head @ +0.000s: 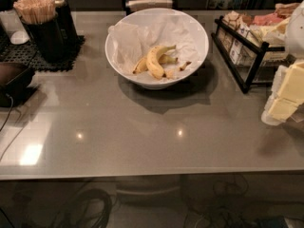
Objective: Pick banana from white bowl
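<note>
1. My gripper [285, 95] hangs at the right edge of the counter [142, 141], well apart from the white bowl [202, 37]; whether it is spread or closed I cannot tell
2. The banana [154, 61] lies on the bowl's paper liner [126, 39] beside a slimmer banana [140, 66], so a reach from above looks right

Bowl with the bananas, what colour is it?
White bowl, seen in the camera view; the gripper sits at the right edge.

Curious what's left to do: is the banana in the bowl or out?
In: the banana lies on paper inside the white bowl; the pincer hangs far right, apart.
</note>
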`<state>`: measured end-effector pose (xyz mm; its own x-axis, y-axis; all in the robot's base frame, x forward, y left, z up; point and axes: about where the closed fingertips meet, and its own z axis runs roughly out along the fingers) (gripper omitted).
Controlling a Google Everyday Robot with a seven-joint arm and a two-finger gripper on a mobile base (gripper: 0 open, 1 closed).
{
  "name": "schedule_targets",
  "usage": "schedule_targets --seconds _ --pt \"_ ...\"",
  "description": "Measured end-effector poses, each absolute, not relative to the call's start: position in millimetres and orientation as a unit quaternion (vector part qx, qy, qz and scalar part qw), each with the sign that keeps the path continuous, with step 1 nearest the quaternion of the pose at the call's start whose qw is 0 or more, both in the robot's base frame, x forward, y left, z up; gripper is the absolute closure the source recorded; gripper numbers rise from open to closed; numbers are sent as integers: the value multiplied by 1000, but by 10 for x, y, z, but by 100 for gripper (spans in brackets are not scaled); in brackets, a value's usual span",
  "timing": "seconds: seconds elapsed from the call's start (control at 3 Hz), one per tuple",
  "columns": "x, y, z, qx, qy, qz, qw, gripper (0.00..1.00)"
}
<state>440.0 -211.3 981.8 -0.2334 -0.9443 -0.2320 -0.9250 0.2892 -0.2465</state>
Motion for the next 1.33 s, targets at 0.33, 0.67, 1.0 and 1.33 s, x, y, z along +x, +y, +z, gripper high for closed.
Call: schedule_targets --seconds 0.33,0.67,1.0,1.33 --pt "4561 -1926 9943 -572 797 12 195 0" --pt "4827 -1626 10079 -560 799 45 212 0" --pt "4859 -1595 10113 -560 798 43 219 0" --pt "4894 -1611 10008 -506 824 74 242 0"
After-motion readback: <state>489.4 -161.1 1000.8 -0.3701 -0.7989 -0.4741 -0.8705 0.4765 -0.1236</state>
